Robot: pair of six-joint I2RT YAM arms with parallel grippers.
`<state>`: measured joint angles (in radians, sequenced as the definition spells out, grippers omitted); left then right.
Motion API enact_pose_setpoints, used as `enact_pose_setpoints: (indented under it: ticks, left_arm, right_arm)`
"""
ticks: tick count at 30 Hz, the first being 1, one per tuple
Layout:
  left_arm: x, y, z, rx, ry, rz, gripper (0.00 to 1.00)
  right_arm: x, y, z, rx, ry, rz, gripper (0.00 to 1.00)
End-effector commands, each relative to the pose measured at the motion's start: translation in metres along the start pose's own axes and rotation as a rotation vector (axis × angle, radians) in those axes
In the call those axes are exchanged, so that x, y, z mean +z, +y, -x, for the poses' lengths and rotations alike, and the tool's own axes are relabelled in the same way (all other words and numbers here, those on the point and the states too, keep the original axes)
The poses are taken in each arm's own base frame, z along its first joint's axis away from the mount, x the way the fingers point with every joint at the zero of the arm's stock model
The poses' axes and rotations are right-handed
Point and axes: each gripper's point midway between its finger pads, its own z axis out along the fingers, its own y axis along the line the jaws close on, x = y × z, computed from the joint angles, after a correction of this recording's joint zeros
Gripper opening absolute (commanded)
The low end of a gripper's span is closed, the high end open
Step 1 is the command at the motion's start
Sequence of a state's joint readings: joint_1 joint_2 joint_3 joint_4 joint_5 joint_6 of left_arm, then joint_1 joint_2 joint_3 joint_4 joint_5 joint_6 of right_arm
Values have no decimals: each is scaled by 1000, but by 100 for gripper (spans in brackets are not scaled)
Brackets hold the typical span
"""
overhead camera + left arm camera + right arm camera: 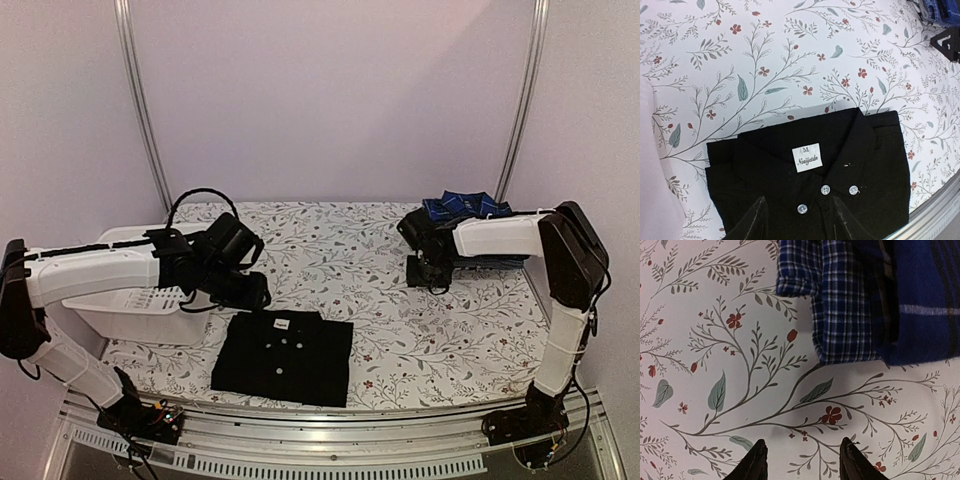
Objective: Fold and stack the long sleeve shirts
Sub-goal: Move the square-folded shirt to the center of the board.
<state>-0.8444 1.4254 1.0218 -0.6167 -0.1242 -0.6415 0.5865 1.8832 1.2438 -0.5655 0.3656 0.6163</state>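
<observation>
A black long sleeve shirt point(283, 355) lies folded near the table's front edge, collar toward the back, with a white label point(808, 157) and pale buttons showing. My left gripper point(250, 290) hovers just behind its collar. In the left wrist view the left gripper point(798, 202) is open, its dark fingers apart above the button placket with no cloth between them. The blue plaid shirt point(465, 208) sits at the back right, partly hidden by my right arm. My right gripper point(803, 444) is open over bare tablecloth, just short of the plaid shirt point(855, 300).
A white slotted basket point(120, 310) stands at the left under my left arm. A floral tablecloth point(400, 330) covers the table. The metal front rail point(330, 440) runs along the near edge, close to the black shirt.
</observation>
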Motion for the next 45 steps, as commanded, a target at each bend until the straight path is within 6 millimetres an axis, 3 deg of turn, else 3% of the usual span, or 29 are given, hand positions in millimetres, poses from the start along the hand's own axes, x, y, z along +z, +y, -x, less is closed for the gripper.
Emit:
enact_pose_setpoints:
  ticks: [1,7,11,19,24,28,31,35,38,43,45]
  left_arm:
    - [-6,-7,12,42,-26,-6,41]
    - [-10,-8,21,54,-44,-13,42]
    - [-12,-8,22,53,-47,-15,42]
    - [-11,-7,20,44,-44,-18,41]
    - [-11,-7,20,42,-41,-22,41]
    - [-11,-7,21,41,-42,-21,41]
    - [-10,-7,20,43,-39,-18,41]
    - [-7,-7,18,43,-32,-15,41]
    - [-5,-8,17,42,-29,-23,41]
    - [-1,-11,14,42,-25,-46,41]
    - [0,-12,13,42,-24,-54,41]
  right_arm:
    - [18,-13,33,-8,-58,-74,48]
    - [42,-28,57,24,-62,-99,47]
    - [61,-30,61,10,-39,-109,45]
    - [80,-39,67,-6,-57,-160,41]
    - [92,-43,65,-18,-58,-200,31]
    - [97,-47,62,-31,-56,-228,13]
    - [92,-49,63,-35,-55,-234,0]
    - [79,-50,61,-38,-32,-219,0]
    - [70,-47,49,-39,2,-191,0]
    - [40,-26,25,-42,34,-111,0]
    - [28,-10,12,-46,45,-63,0]
